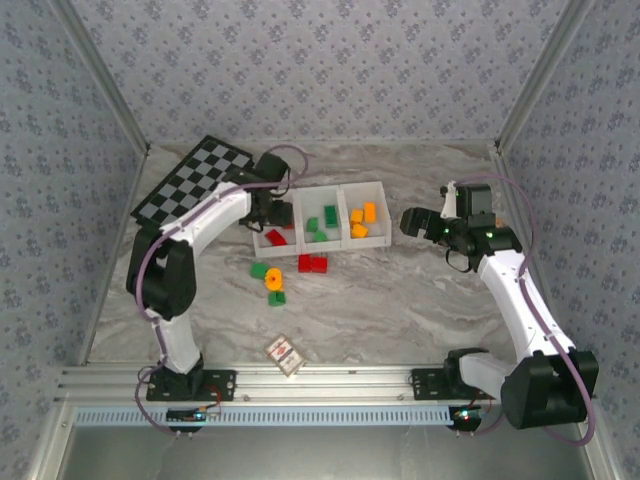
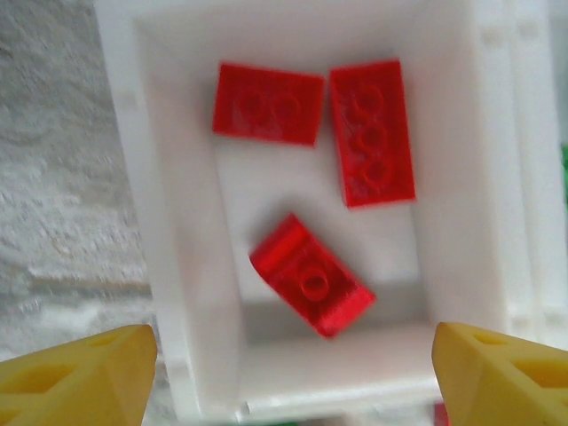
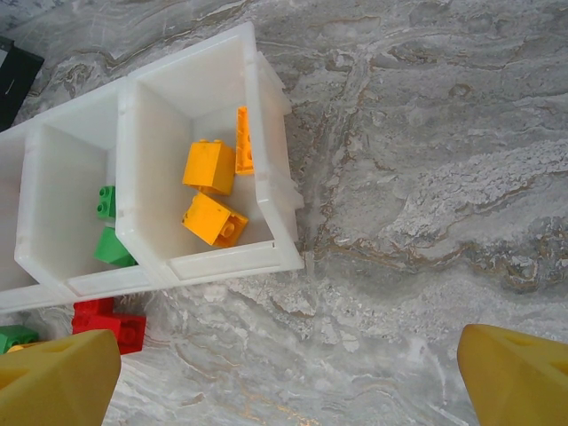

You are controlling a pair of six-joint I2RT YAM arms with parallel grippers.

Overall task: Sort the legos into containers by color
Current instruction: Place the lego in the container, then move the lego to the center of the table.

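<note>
Red legos (image 2: 312, 277), three, in left compartment (image 2: 177, 266); orange legos (image 3: 209, 166), three, in right compartment (image 3: 226, 259).

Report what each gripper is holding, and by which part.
Nothing is held. The left gripper is open above loose red legos; the right gripper is open over the table.
</note>
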